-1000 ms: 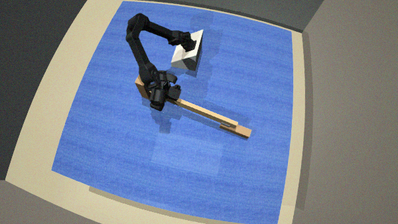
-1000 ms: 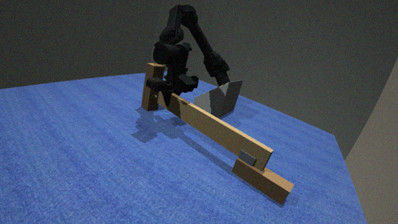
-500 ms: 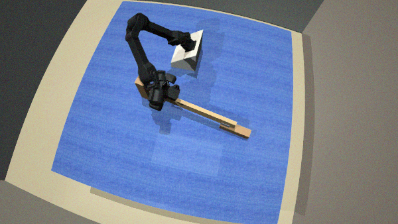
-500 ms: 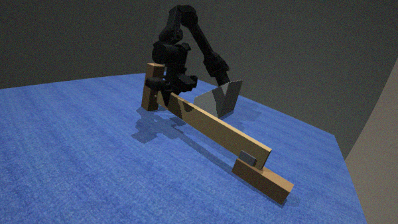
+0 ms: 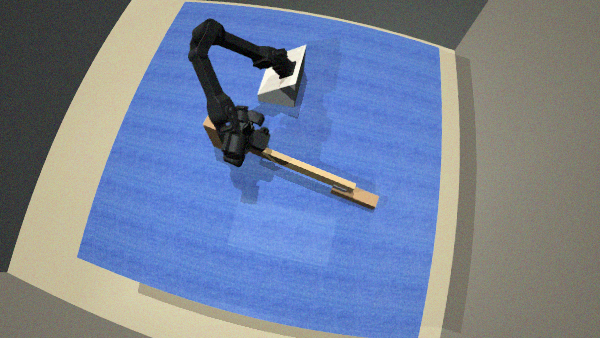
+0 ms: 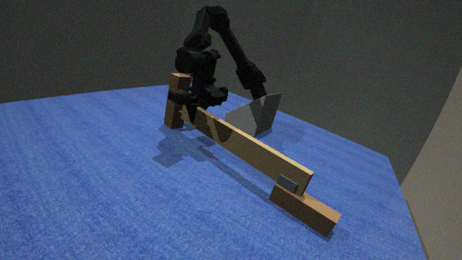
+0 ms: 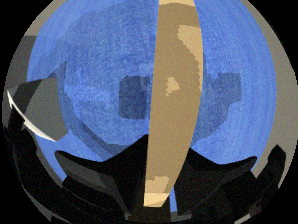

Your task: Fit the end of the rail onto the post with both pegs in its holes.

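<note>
The bed rail [image 5: 312, 171] [image 6: 256, 148] [image 7: 172, 105] sat gripped by the tool [image 5: 257, 145] [image 6: 192, 115] [image 7: 158, 139] above the blue worktop [image 5: 285, 230] [image 6: 115, 192] [image 7: 100, 55]; a grey wall [image 5: 535, 175] [image 6: 435, 154] stood at three o'clock.

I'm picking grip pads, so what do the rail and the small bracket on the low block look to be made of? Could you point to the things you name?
The rail [image 5: 312, 171] [image 6: 266, 154] [image 7: 172, 115]: pale, smooth, matte, probably wood, though no grain shows. The bracket [image 6: 287, 183]: flat grey, perhaps metal or plastic.

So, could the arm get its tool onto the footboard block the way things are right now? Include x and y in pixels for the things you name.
Probably not yet: the tool [image 5: 257, 145] [image 7: 158, 139] is shut on the bed rail [image 5: 310, 170] [image 6: 254, 151] [image 7: 175, 100], whose far end stands at the block [image 5: 367, 198] [image 6: 308, 211]. The block's outer end looks uncovered, though.
</note>
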Controlling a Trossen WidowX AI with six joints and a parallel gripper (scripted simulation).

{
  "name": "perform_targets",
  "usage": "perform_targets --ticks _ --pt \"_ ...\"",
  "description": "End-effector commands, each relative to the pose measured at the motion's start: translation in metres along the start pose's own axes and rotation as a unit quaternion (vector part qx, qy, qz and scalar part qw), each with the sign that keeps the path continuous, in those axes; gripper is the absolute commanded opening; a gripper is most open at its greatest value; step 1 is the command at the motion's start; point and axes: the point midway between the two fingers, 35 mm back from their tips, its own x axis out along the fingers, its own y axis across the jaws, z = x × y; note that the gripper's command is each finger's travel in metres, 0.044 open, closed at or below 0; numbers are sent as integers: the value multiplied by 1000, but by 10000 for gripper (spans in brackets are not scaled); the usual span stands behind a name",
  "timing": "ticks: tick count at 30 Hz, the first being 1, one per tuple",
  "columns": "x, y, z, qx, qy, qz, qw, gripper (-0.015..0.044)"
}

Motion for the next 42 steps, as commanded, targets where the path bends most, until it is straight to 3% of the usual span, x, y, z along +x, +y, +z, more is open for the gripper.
perform_targets --ticks 1,42 --pt "-2 0 -2 -1 0 -2 1000 0" --pt "-2 0 -16 -1 0 -2 1000 0"
